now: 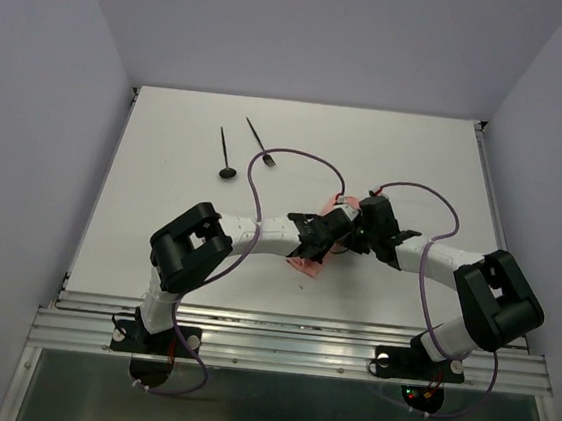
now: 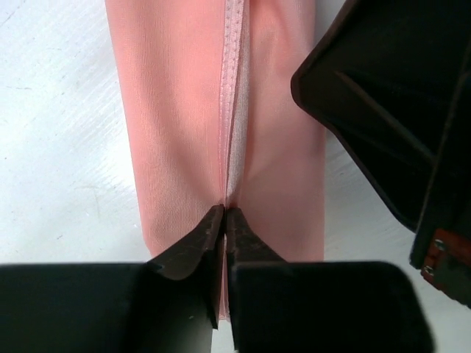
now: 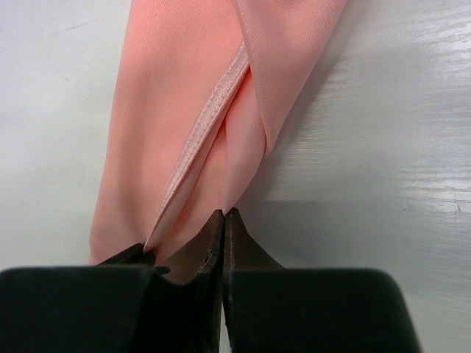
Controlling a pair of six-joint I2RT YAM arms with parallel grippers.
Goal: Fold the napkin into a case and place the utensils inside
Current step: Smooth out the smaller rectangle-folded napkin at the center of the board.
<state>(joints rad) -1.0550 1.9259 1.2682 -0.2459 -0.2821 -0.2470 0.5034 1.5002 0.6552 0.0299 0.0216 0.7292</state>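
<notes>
The napkin (image 1: 305, 266) is a narrow pink strip on the white table, mostly hidden under the two wrists in the top view. In the left wrist view the napkin (image 2: 176, 110) runs straight away from my left gripper (image 2: 224, 209), a hemmed edge along its middle. The jaws are pressed together with pink cloth in the slit between them. In the right wrist view the napkin's (image 3: 169, 110) folds converge on my right gripper (image 3: 225, 213), shut on its long edge. The grippers (image 1: 318, 237) (image 1: 352, 228) face each other. The black spoon (image 1: 226, 154) and fork (image 1: 261, 143) lie toward the back, left of centre.
The right arm's black wrist body (image 2: 397, 110) fills the upper right of the left wrist view, close over the strip. Purple cables (image 1: 297, 157) loop above the table from both arms. White walls enclose the table (image 1: 160, 218) on three sides.
</notes>
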